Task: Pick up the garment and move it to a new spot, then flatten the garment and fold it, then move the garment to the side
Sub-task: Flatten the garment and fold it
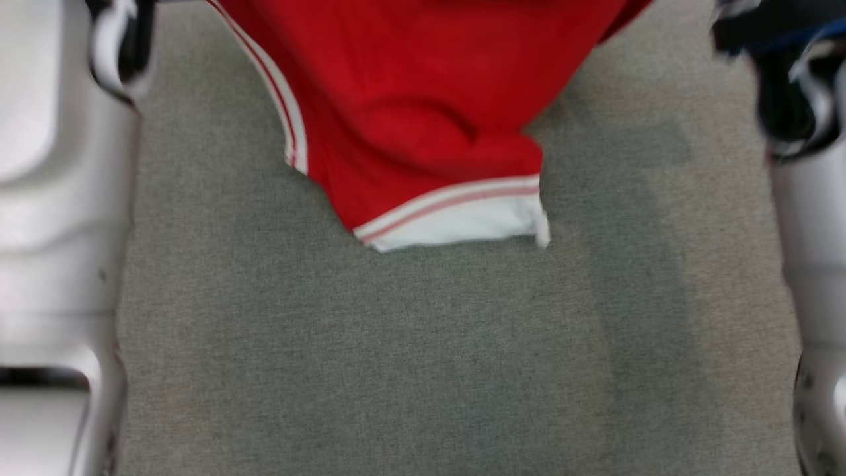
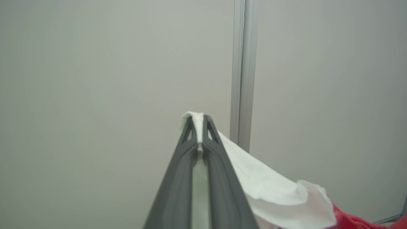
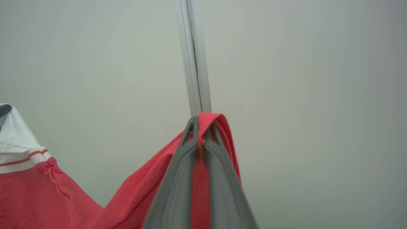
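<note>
Below us spreads a grey woven surface (image 1: 423, 370), and beyond both wrists we see a pale, plain wall (image 2: 95, 79). The red garment (image 1: 423, 99) hangs between our arms, coming down from the top of the head view over the grey surface; we cannot tell whether its lowest edge touches that surface. Our pale left forearm (image 1: 59, 198) and right forearm (image 1: 813, 264) frame it on either side. A slim metal post (image 2: 243, 73) runs up the wall. Our left gripper (image 2: 198, 120) has its jaws pressed together on the garment's white trim (image 2: 270, 187), and our right gripper (image 3: 202, 124) pinches a fold of the red cloth likewise. A white band (image 1: 456, 221) with thin red stripes finishes the hanging end.
</note>
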`<state>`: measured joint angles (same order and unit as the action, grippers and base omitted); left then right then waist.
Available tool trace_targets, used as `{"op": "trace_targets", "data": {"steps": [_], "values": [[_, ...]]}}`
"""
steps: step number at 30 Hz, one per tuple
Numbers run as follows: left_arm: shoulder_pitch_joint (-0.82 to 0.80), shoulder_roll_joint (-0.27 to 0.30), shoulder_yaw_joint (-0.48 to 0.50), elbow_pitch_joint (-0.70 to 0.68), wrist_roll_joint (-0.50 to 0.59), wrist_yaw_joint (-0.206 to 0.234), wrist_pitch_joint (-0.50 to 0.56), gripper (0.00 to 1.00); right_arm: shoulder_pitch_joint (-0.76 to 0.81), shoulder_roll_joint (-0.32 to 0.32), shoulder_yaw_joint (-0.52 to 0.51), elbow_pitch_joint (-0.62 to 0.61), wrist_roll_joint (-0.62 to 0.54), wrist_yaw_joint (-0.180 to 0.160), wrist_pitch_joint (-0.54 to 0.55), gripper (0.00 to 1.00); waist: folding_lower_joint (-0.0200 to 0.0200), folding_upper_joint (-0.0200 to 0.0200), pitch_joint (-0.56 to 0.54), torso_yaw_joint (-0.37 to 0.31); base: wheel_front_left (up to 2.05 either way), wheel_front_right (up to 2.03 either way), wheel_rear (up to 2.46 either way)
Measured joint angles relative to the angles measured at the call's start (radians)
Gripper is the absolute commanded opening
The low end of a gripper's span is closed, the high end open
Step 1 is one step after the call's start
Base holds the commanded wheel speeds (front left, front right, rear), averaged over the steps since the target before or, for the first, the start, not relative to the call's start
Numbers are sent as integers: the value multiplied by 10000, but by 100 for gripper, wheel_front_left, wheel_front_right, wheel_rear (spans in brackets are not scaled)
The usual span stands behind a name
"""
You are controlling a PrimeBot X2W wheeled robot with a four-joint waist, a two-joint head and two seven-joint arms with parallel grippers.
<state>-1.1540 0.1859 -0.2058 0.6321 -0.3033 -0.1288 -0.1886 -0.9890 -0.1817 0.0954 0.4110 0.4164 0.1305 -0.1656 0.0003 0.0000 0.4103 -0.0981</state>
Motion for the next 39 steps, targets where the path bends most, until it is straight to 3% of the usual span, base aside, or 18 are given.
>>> {"op": "trace_targets", "data": {"steps": [11, 20, 25, 31, 39], "values": [[-4544, -148, -353, 1271, 167, 0, -332, 0, -4963, -834, 479, 2462, 454, 0, -157, 0, 0, 0, 857, 289, 0, 0, 0], [-5440, -322, -1011, 1981, -42, 0, -658, 0, -5963, -1168, 988, 4180, 1256, 0, -535, 0, -2, 0, 855, 532, 0, 0, 0], [-4126, -330, -1252, 1960, -280, 0, -708, 0, -4997, -1141, 1639, 4261, 1831, 0, -809, 0, -3, 0, 924, 636, 0, 0, 0], [-1439, -240, -1066, 894, -303, 148, -731, 0, -2789, -1095, 2132, 3302, 2362, 0, -957, 0, -3, 0, 754, 709, 0, 0, 0], [2848, -272, -531, -1287, -385, 594, -732, 0, 1642, -800, 1252, 1060, 2330, 0, -961, 0, -5, 0, -113, 881, 0, 0, 0]]}}
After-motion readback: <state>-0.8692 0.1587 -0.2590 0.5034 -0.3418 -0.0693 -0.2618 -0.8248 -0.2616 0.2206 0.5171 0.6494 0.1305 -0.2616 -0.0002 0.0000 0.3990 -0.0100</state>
